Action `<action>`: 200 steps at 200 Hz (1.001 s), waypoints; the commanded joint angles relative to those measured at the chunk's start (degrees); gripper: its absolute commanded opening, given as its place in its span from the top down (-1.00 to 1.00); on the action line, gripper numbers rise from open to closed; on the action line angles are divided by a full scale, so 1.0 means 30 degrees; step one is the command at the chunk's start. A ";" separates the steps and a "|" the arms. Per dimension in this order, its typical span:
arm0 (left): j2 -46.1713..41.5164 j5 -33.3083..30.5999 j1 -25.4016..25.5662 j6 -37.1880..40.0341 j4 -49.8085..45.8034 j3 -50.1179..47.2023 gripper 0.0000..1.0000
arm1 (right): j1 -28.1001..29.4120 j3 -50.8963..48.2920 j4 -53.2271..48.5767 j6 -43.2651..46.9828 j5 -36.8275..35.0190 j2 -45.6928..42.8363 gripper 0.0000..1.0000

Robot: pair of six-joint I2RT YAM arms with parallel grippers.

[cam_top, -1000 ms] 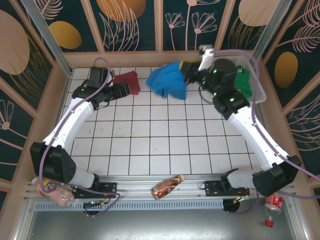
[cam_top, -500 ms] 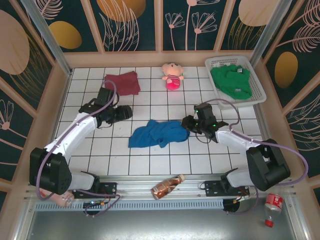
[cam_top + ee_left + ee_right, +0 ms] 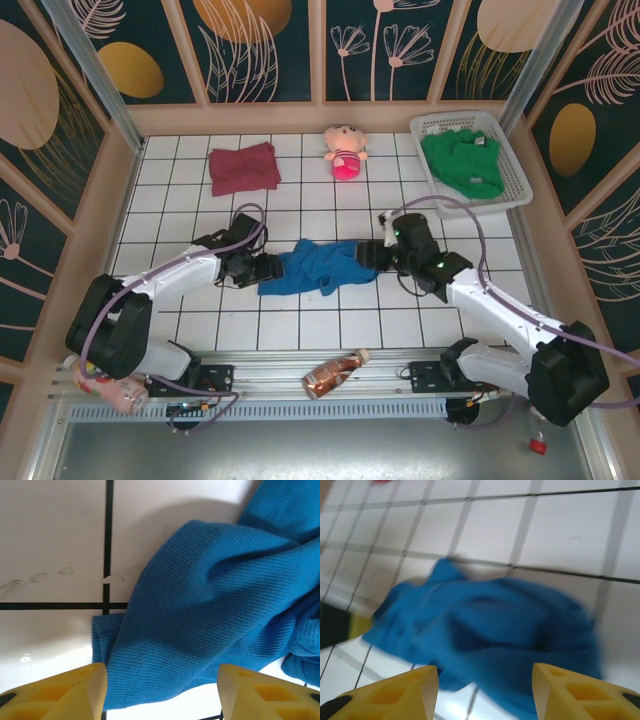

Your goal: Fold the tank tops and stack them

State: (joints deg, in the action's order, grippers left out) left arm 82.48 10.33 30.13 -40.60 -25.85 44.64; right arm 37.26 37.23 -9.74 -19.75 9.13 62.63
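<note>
Now the bright blue knitted tank top (image 3: 322, 266) lies crumpled on the white tiled tabletop (image 3: 330, 325), near the middle, between both hands. The left hand (image 3: 268, 268) stands open at its left edge, the hem between the yellow fingers (image 3: 60, 695) but not pinched. The right hand (image 3: 368, 255) is open too and holds nothing. The cloth looks soft, light and limp; probably it is best taken at the shoulder straps or hem corners.

No legible text anywhere. White neck label (image 3: 479, 141) on green tank top (image 3: 460, 165), upper right: too small to read. Bottle (image 3: 335, 372) wrapper, bottom centre: print was unreadable.
</note>
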 commanded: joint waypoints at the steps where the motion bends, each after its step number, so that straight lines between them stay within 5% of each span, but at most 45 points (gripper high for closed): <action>1: 0.0290 0.0515 0.0457 -0.0665 0.0924 -0.0632 -0.15 | 0.2582 -0.1569 0.1873 0.2142 0.0562 0.0098 -0.06; 82: 0.1434 -0.0281 0.0738 -0.0179 0.1447 -0.0792 0.26 | 0.5625 -0.0891 0.8068 0.4239 -0.2651 0.6705 -0.19; 116: 0.1858 -0.1070 0.0738 0.0019 0.1129 -0.0698 0.50 | 0.5804 0.0515 0.8153 0.4222 -0.3997 0.9398 -0.16; 127: 0.2003 -0.1224 0.0738 0.0026 0.1181 -0.0621 0.61 | 0.5812 0.0983 0.7713 0.4348 -0.4489 1.0110 -0.01; 145: 0.2272 -0.1679 0.0734 0.0268 0.0881 -0.0128 0.82 | 0.5696 0.1199 0.7553 0.4478 -0.4647 1.0018 0.61; 159: 0.2318 -0.2305 0.0737 0.0671 0.0287 0.0518 1.00 | 0.5444 0.1118 0.7390 0.4350 -0.4380 0.9297 0.86; 200: 0.1761 -0.5703 0.0709 0.2170 -0.3440 0.4412 1.00 | 0.3756 0.0884 0.5882 0.4270 -0.4639 0.4728 1.00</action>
State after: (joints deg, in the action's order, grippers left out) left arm 88.99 1.45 32.21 -37.91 -28.03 50.52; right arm 52.18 39.24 9.17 -6.70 -2.44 86.39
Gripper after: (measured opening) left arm 0.064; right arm 0.048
